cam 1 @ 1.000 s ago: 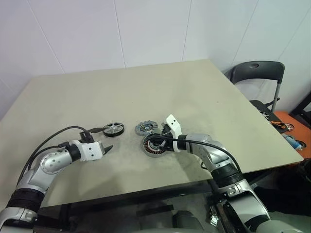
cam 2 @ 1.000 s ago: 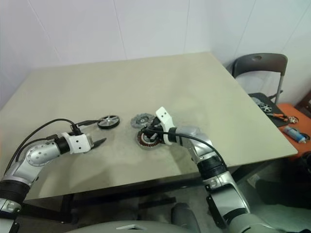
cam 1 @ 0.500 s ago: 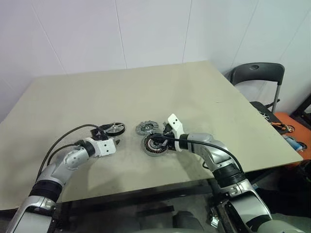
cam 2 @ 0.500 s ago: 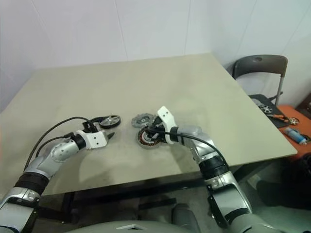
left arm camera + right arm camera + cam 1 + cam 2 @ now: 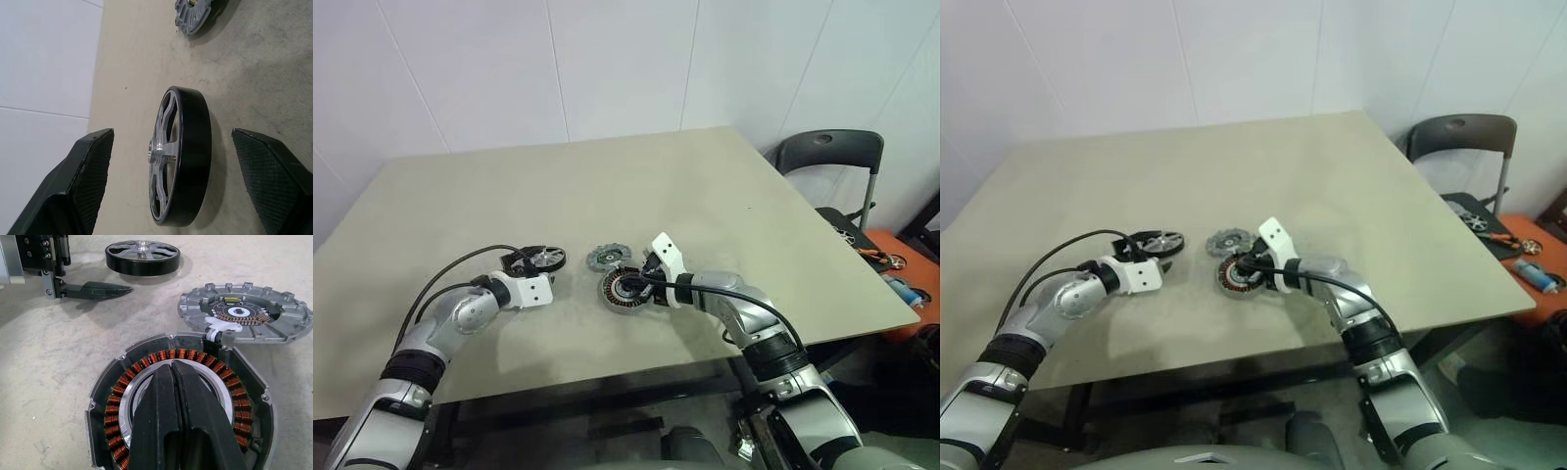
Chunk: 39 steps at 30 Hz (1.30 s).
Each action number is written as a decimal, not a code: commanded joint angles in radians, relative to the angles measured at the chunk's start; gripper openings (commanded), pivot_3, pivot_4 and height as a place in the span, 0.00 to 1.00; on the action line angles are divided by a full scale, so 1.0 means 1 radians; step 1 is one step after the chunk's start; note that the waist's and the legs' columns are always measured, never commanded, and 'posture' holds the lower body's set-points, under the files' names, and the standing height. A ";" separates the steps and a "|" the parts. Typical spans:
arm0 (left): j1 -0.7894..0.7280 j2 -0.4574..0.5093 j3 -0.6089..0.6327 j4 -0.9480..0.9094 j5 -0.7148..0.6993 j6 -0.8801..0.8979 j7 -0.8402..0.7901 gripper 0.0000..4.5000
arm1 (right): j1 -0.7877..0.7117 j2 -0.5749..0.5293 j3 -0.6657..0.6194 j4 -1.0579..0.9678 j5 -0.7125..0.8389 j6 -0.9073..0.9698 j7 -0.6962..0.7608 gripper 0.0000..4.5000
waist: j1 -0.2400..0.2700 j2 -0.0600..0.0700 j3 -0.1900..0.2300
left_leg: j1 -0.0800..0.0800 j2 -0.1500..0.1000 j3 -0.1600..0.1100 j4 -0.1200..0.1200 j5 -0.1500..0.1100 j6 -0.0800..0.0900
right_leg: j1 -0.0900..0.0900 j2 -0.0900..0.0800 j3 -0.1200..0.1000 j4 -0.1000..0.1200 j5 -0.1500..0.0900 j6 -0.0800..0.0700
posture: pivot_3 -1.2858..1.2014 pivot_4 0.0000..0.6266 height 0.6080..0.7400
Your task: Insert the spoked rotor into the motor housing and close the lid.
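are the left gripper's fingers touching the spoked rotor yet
Apart. In the left wrist view the spoked rotor lies on the table between the left gripper's open fingers, with bare table showing on each side of its rim.

head eyes: high, facing down | wrists: close, level | shared: table (image 5: 724,196)

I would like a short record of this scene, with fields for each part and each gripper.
rotor: black-rimmed wheel with silver spokes, flat on table, between the open fingers, untouched
housing: large round disc with copper windings, open
lid: grey toothed metal disc, beside housing
left gripper: open, straddling rotor
right gripper: shut, over housing centre
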<state>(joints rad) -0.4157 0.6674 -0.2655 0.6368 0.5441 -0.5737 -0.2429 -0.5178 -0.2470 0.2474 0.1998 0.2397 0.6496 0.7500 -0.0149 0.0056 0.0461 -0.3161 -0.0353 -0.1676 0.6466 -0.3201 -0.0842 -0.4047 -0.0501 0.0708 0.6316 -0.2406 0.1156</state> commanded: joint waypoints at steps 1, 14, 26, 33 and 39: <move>-0.017 0.005 -0.021 0.022 0.027 0.019 0.008 0.71 | -0.014 0.003 -0.016 -0.038 0.002 -0.010 -0.007 0.00 | 0.000 0.000 0.000 | 0.000 0.000 0.000 0.000 0.000 0.000 | 0.000 0.000 0.000 0.000 0.000 0.000 | 0.52 0.00 1.00; -0.032 0.011 -0.040 0.049 0.039 0.048 0.040 0.29 | -0.022 0.003 -0.021 -0.028 0.003 -0.009 -0.016 0.00 | -0.002 0.000 0.000 | -0.001 0.000 0.000 0.000 0.000 0.000 | -0.001 0.000 0.000 0.000 0.002 -0.003 | 0.52 0.00 1.00; -0.054 0.039 -0.087 0.073 0.129 -0.078 0.220 0.23 | -0.123 -0.011 -0.298 -0.058 0.237 0.143 -0.015 0.00 | -0.001 0.001 -0.001 | -0.001 0.000 0.000 0.000 0.000 0.000 | -0.001 0.000 0.000 0.000 0.002 -0.003 | 0.52 0.00 1.00; -0.065 0.112 -0.105 -0.049 0.255 -0.220 0.400 0.23 | -0.154 -0.048 -0.347 0.026 0.226 0.127 -0.051 0.00 | 0.003 0.000 0.000 | -0.006 0.000 0.000 -0.002 0.000 0.000 | -0.005 -0.001 0.000 -0.003 0.002 -0.003 | 0.52 0.00 1.00; -0.064 0.142 -0.108 -0.042 0.308 -0.270 0.502 0.23 | -0.134 -0.036 -0.313 0.030 0.208 0.110 -0.060 0.00 | 0.001 0.001 0.000 | -0.005 0.000 0.000 -0.002 0.000 0.000 | -0.006 -0.001 0.000 -0.002 0.002 -0.003 | 0.52 0.00 1.00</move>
<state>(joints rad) -0.4666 0.7886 -0.3798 0.6061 0.8428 -0.8260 0.2269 -0.6424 -0.2909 -0.0768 0.2470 0.4487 0.7818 0.6926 -0.0140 0.0063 0.0461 -0.3215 -0.0357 -0.1671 0.6446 -0.3203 -0.0841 -0.4101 -0.0511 0.0712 0.6298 -0.2386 0.1123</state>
